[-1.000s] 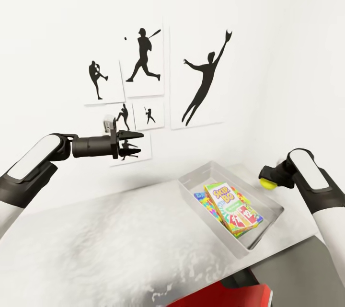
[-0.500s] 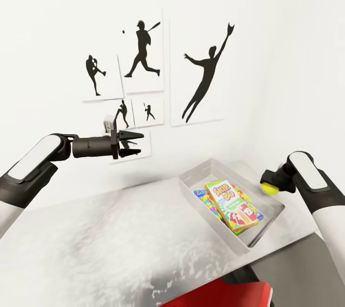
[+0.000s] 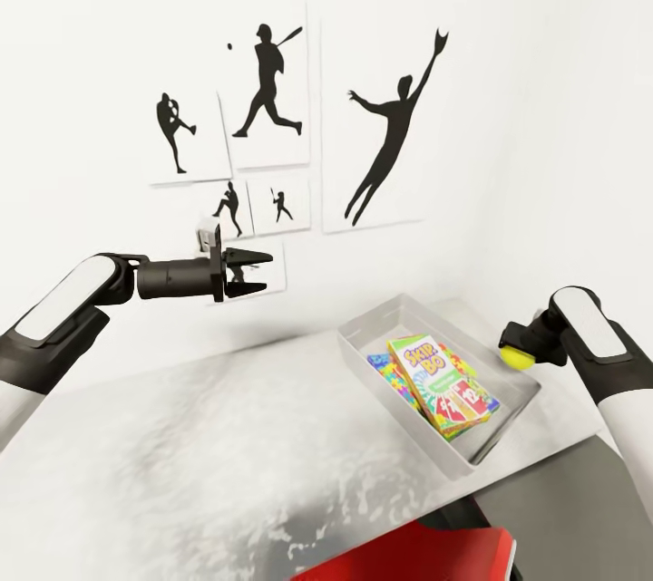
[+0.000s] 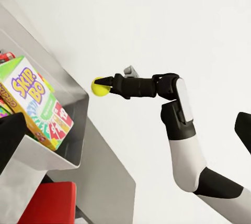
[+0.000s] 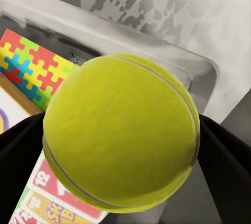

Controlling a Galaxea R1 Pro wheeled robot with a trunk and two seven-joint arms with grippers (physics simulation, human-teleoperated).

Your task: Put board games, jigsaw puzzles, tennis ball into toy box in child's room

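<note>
Right wrist view: the right gripper (image 5: pixel 123 145) is clamped on the tennis ball (image 5: pixel 121 132), just above the toy box (image 5: pixel 172 59) rim.
Left gripper (image 3: pixel 252 272): fingers apart, holding nothing, well apart from the toy box.
Toy box content: 1 Skip-Bo box (image 3: pixel 440 386) on jigsaw puzzles (image 3: pixel 385 375).
Progress: ball not yet inside; the other 2 board games I cannot see.

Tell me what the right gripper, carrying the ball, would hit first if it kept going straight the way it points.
Probably the toy box: past the tennis ball held by the right gripper, the wrist view looks onto its rim, a jigsaw puzzle and the Skip-Bo box inside. Depth is uncertain.
</note>
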